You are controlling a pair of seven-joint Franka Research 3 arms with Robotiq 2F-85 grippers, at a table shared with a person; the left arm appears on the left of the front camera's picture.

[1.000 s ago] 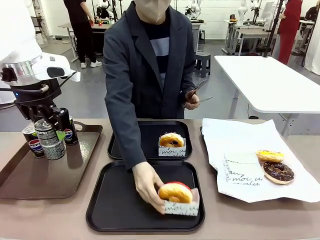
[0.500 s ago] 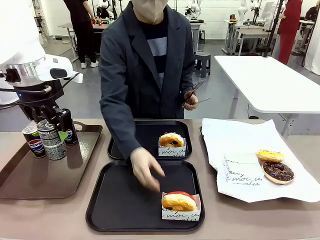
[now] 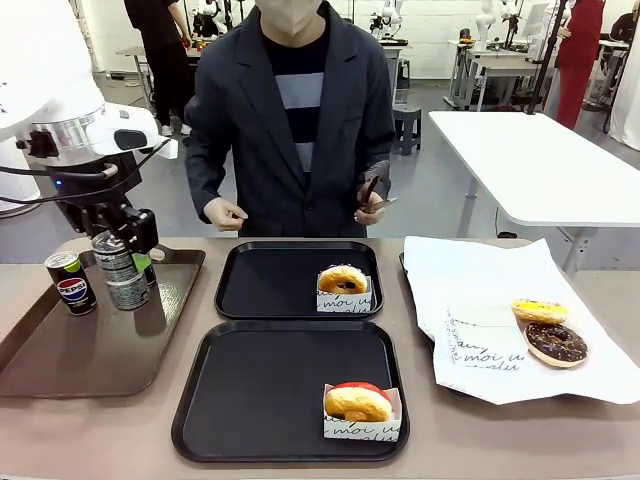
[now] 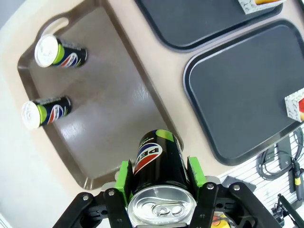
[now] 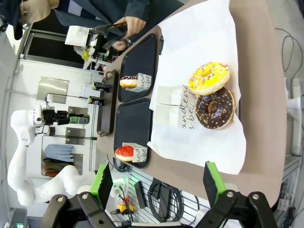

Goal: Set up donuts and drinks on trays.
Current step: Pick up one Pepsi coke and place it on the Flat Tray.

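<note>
My left gripper (image 3: 125, 250) is shut on a slim dark Pepsi can (image 4: 156, 156) and holds it upright above the brown tray (image 3: 60, 360). Two more cans (image 4: 59, 51) (image 4: 45, 110) stand on that tray. The far black tray (image 3: 265, 285) carries a boxed glazed donut (image 3: 343, 287). A red-topped donut in a box (image 3: 360, 408) sits in the near black tray's (image 3: 250, 400) front right corner. On white paper (image 3: 480, 280) at the right lie a yellow-iced donut (image 3: 540, 311) and a chocolate donut (image 3: 557, 343). My right gripper (image 5: 156, 180) hangs open clear of that paper.
A person stands behind the far tray, one hand (image 3: 225, 213) raised and bare, the other holding tongs (image 3: 372, 195). The brown tray's raised rim and handle lie beside the black trays. A white table (image 3: 540, 170) stands behind at the right.
The person's hand has let go of the red-topped boxed donut on the near tray and drawn back to the body. My left gripper has shifted right and slightly up with the can.
</note>
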